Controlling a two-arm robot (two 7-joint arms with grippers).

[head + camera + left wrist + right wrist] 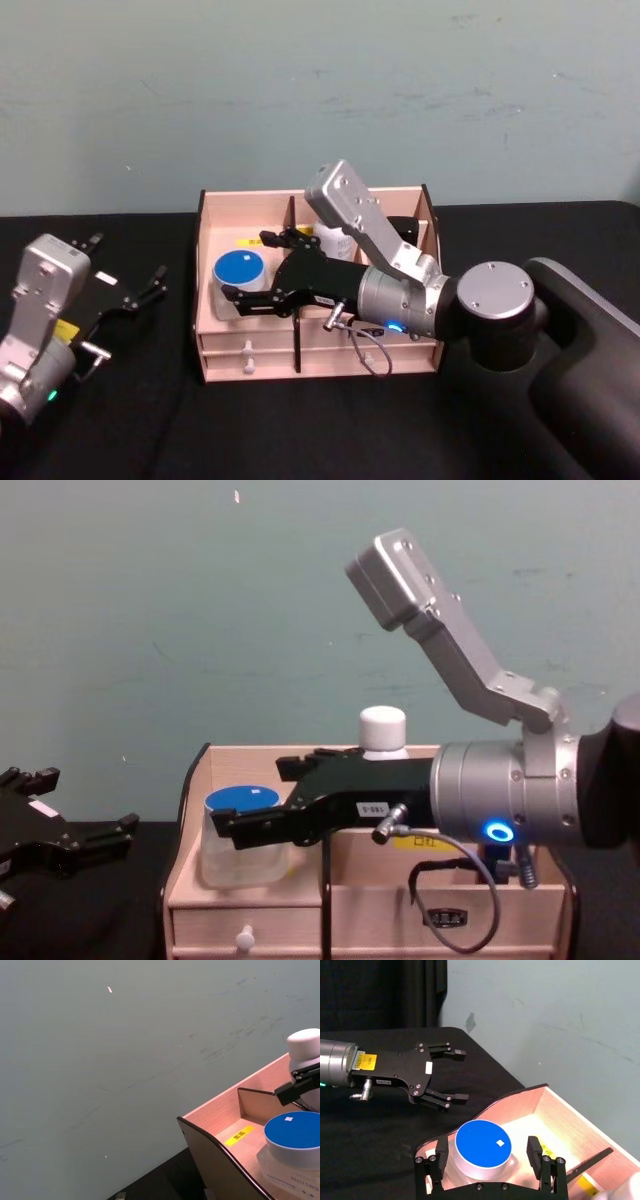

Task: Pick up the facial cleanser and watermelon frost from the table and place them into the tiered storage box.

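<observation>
The tiered storage box [320, 358] stands mid-table. In its left compartment sits a clear jar with a blue lid [238, 268] [482, 1145] [240, 830]. A white-capped bottle [330, 243] [383, 730] stands further back in the box. I cannot tell which of the two is the facial cleanser and which the watermelon frost. My right gripper [247, 265] [487, 1144] [252, 798] is open, one finger on each side of the jar with a gap to it. To the left of the box my left gripper [128, 258] [461, 1075] hovers open and holds nothing.
A black cloth covers the table [120, 420], with free room to the left of and in front of the box. A pale green wall [320, 90] rises close behind the box. The right arm's elbow [495, 300] lies just to the right of the box.
</observation>
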